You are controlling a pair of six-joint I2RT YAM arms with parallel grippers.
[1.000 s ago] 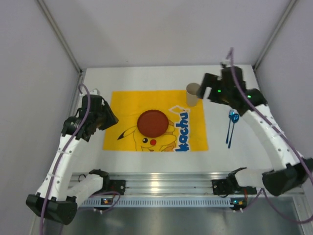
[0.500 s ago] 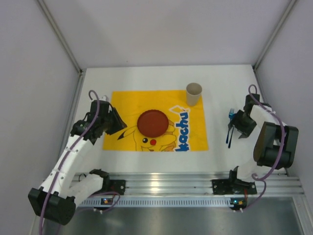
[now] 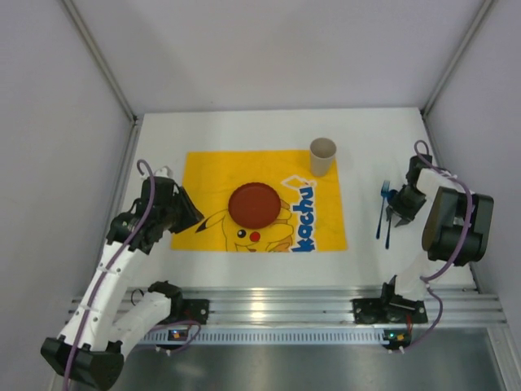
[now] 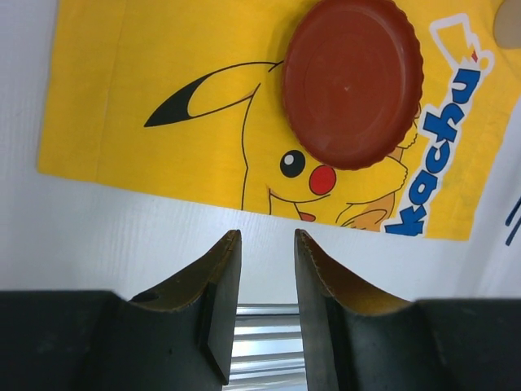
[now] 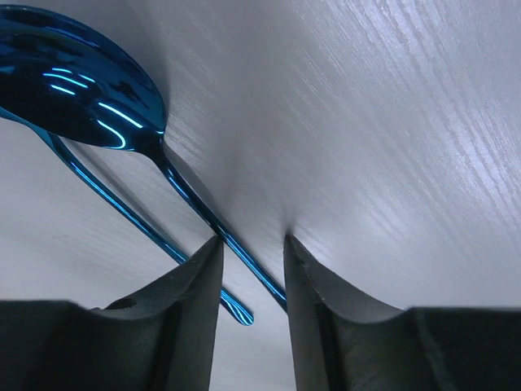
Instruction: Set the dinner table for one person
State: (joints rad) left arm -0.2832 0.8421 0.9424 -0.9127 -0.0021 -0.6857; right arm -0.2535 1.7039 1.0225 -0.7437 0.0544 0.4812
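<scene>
here, the left tool point(image 4: 266, 240) hovers beside the mat point(image 3: 203, 171), jaws apart on nothing. the white surface point(image 3: 244, 130) carries everything. a red plate point(image 3: 253, 205) sits mid-mat, and a tan cup point(image 3: 322, 156) stands upright on its far right corner. right of the mat lie a blue fork point(image 3: 381, 213) and spoon point(image 5: 89, 98). the right tool point(image 5: 252, 244) straddles the spoon's handle, jaws narrowly apart.

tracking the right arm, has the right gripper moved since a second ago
Yes. The right gripper has left the cup and gone right and toward the bottom of the top view, ending at the blue spoon.
</scene>
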